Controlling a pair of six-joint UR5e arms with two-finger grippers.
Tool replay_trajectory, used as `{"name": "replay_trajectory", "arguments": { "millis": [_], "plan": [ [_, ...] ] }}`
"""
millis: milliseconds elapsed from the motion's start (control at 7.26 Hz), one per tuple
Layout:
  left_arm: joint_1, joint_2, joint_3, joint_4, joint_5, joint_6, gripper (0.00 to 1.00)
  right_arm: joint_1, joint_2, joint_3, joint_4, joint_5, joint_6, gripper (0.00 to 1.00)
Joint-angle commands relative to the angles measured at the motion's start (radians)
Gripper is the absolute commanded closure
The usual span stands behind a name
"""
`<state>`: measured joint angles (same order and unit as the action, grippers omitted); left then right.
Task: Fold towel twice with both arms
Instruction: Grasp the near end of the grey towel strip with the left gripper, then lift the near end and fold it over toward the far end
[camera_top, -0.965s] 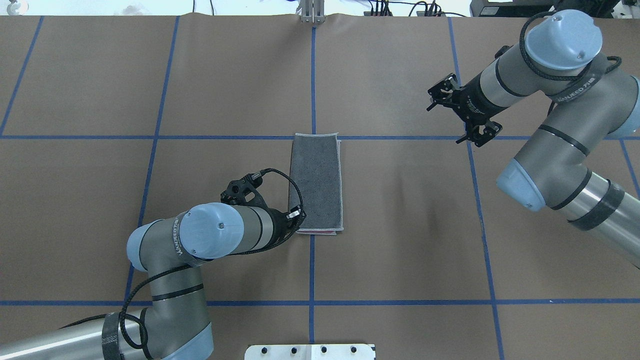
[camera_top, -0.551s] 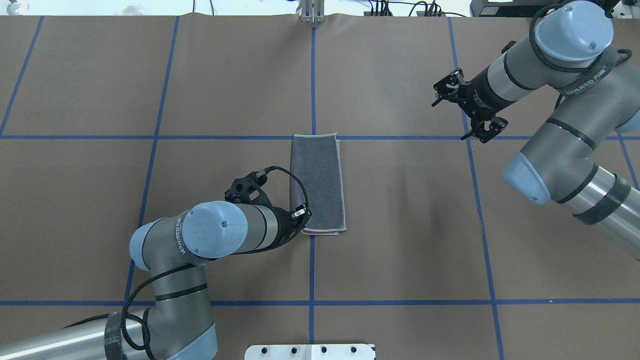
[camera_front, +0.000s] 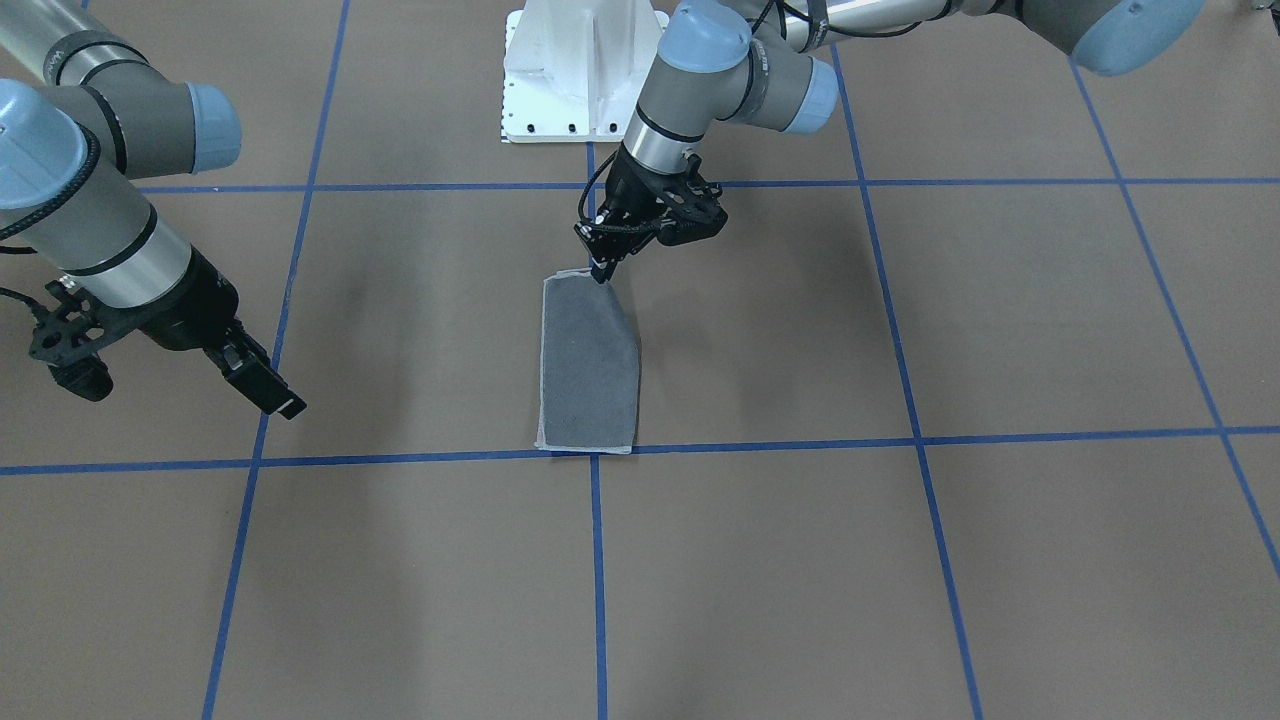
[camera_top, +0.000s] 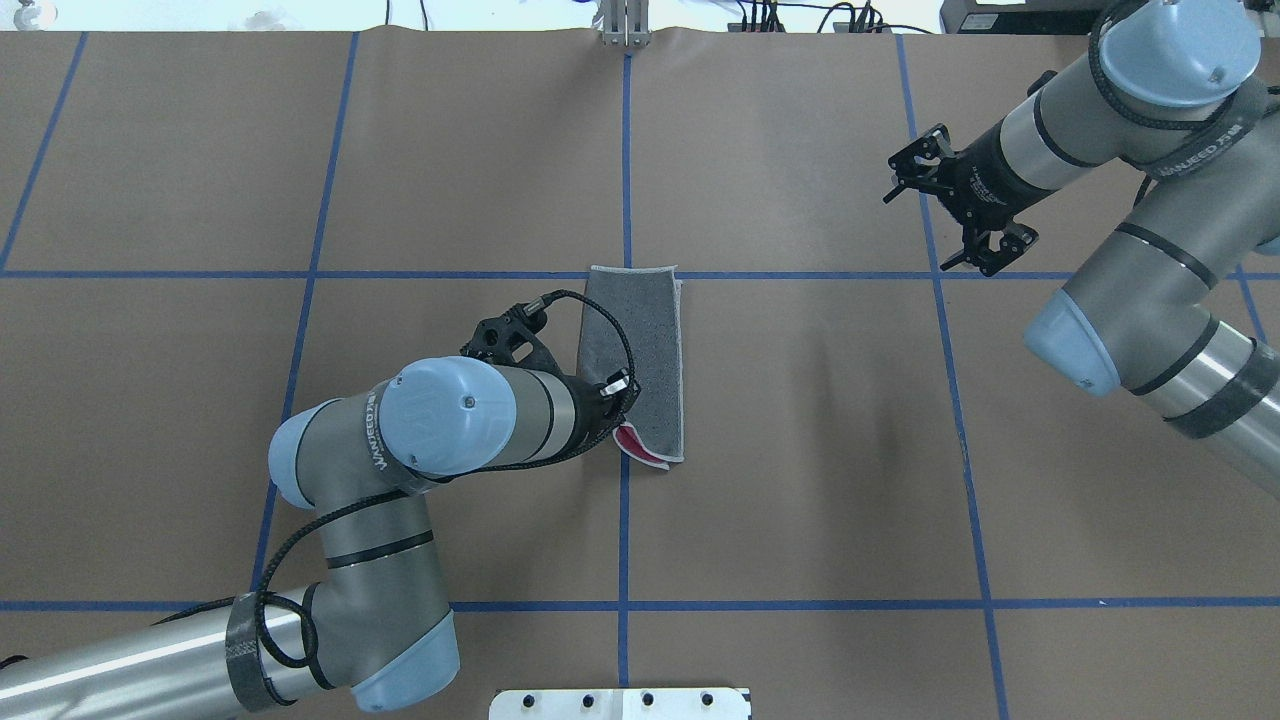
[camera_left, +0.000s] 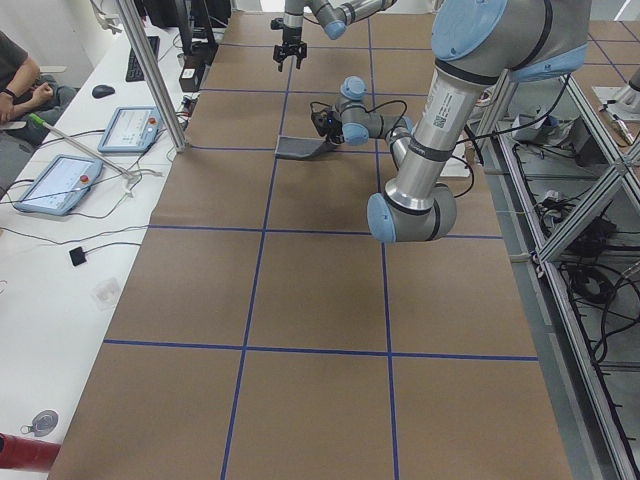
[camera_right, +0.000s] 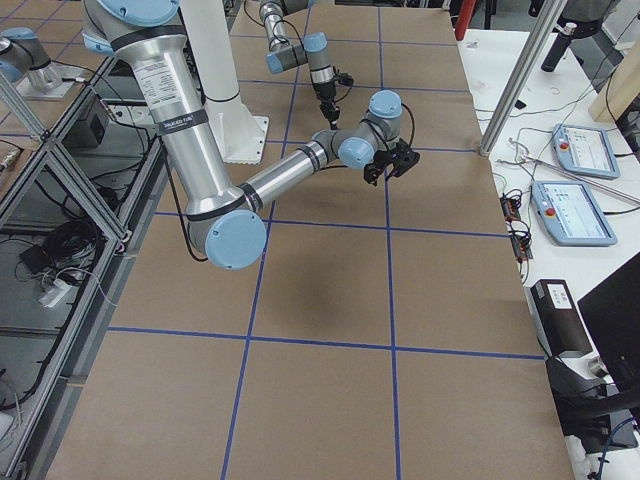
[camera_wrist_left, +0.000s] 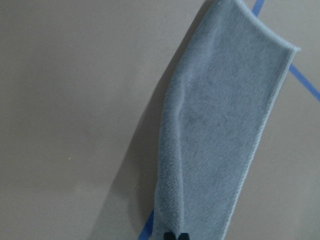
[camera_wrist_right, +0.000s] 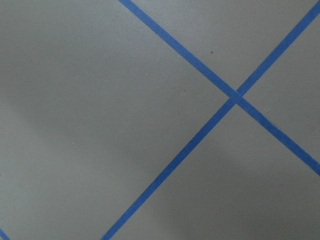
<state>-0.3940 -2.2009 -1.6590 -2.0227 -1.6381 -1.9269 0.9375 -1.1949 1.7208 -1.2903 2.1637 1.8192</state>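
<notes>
- Opened on the table (camera_top: 800, 450), brown and crossed by blue tape lines (camera_top: 625, 150), spread wide beneath both grippers.
- Picked out the right arm (camera_top: 1130, 280), angled in with its gripper held well off to one side of the towel.
- Caught the left arm (camera_top: 450, 430) bent low, wrist sitting right over its own gripper and hiding it from overhead.
- Found the towel (camera_top: 650, 340) folded into a long strip, dark grey face up, running straight away from the left gripper (camera_front: 600, 268) along the table. Far end flat against a blue line, well apart from the right gripper (camera_top: 918, 230).
- Saw the left gripper pinched together on the strip's nearest corner, tips closed on the cloth in the wrist view, with that corner raised off the table.
- Saw the right gripper with jaws spread wide, holding nothing, hanging above bare table and a tape crossing (camera_wrist_right: 235, 95).
- Glimpsed a flash of pink underside (camera_top: 630, 437) just beside the pinched corner.
</notes>
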Motion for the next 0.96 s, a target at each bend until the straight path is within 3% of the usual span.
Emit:
{"name": "replay_trajectory", "arguments": {
  "millis": [0,827],
  "plan": [
    [-0.052,-0.045,0.056,0.004,-0.002,-0.003,1.0,0.001,-0.006,-0.001,-0.001,0.001,-0.005,0.0],
    [-0.181,-0.278,0.4,-0.049,-0.045,0.012,1.0,0.001,-0.04,-0.001,0.011,0.001,-0.006,0.0]
  ]
}}
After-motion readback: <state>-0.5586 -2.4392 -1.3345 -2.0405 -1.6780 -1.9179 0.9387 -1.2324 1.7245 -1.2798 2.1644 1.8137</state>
